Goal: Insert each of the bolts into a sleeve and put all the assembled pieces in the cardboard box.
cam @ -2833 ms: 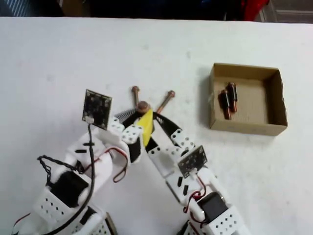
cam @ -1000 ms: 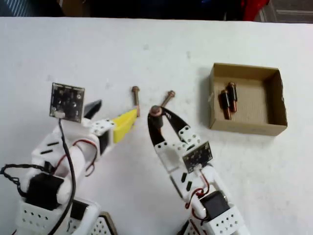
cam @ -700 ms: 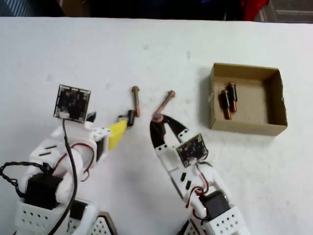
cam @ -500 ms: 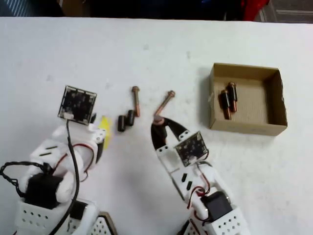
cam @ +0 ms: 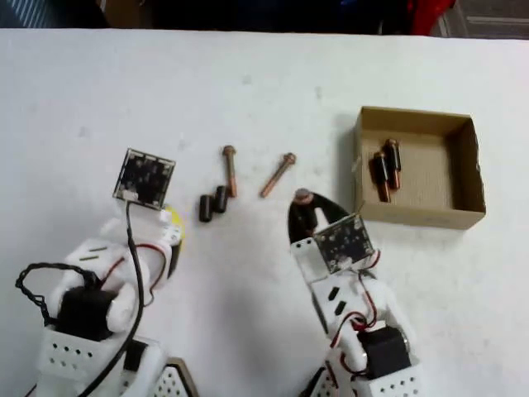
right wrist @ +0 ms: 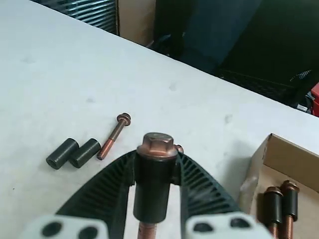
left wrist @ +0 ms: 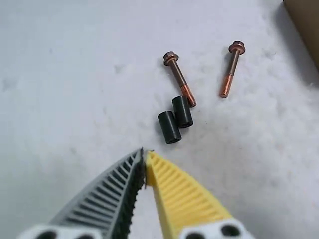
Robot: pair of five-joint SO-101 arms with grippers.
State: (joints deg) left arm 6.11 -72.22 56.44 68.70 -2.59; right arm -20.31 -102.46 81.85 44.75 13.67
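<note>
My right gripper point(right wrist: 155, 158) is shut on a black sleeve with a copper bolt point(right wrist: 152, 181) through it, held upright just left of the cardboard box point(cam: 417, 213). The bolt's head point(cam: 303, 196) pokes up between the black fingers. Inside the box lie two assembled pieces point(cam: 386, 169). Two loose black sleeves point(cam: 212, 203) lie side by side on the table, with two bare bolts point(cam: 229, 169) point(cam: 278, 174) beyond them. My left gripper point(left wrist: 144, 158) is shut and holds nothing, drawn back short of the sleeves point(left wrist: 175, 119).
The white table point(cam: 248, 83) is open beyond the bolts and to the far left. The box walls point(right wrist: 279, 152) stand close beside the right gripper. Dark furniture lines the table's far edge.
The left gripper has pulled back from the middle and closed, uncovering the two loose sleeves. The right gripper has carried the sleeved bolt rightward, closer to the box.
</note>
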